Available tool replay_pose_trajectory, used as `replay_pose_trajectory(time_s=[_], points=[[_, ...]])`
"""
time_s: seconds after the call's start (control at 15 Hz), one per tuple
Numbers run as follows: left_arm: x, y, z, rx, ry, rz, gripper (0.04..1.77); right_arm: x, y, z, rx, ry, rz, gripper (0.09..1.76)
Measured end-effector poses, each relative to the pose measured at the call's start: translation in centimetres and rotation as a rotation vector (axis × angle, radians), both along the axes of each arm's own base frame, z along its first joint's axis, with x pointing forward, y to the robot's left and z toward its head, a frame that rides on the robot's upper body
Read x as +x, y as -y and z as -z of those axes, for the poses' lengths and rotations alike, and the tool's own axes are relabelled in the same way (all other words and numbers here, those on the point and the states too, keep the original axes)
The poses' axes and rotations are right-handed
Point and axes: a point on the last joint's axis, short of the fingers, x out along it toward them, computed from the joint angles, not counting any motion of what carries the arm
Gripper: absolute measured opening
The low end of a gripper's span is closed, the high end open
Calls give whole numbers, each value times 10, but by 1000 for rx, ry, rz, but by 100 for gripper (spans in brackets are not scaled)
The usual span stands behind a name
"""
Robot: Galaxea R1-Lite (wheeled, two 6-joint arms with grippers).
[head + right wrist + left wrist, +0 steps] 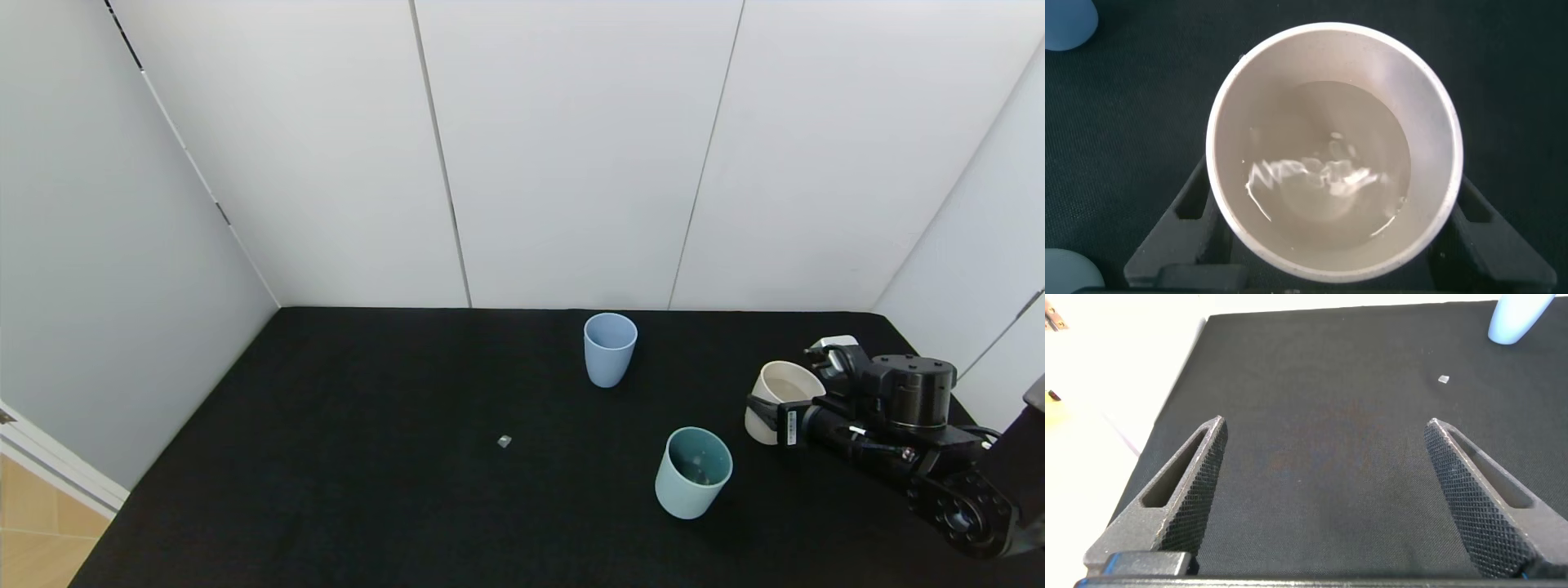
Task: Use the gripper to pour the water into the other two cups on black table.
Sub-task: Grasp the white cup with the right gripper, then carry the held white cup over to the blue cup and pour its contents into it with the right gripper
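My right gripper (780, 402) is shut on the cream-beige cup (785, 382) at the right of the black table (367, 490), a finger on each side of the cup. In the right wrist view the cup (1437, 106) is upright and holds clear water (1331, 171), with the fingers (1192, 196) beside it. The periwinkle blue cup (610, 349) stands at the back centre. The light teal cup (692, 472) stands nearer, to the left of the cream cup. My left gripper (1324, 425) is open and empty above bare table; it does not show in the head view.
A tiny grey speck (504, 441) lies left of the teal cup. White walls close the table at the back and both sides. The table's left edge drops to a wooden floor (33, 539). A white block (833, 341) sits on the right gripper.
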Motion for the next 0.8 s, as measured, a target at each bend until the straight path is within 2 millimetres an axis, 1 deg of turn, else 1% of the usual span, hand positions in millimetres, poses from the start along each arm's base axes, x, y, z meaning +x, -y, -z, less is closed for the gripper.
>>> replay_pose_trajectory(time_s=[0.4,0.8], points=[[0,0,0,0,1,0,172,-1,0,-2,-1,3,2,129],[0,0,0,0,1,0,172,-5,-5,-16,2,27,-14,129]])
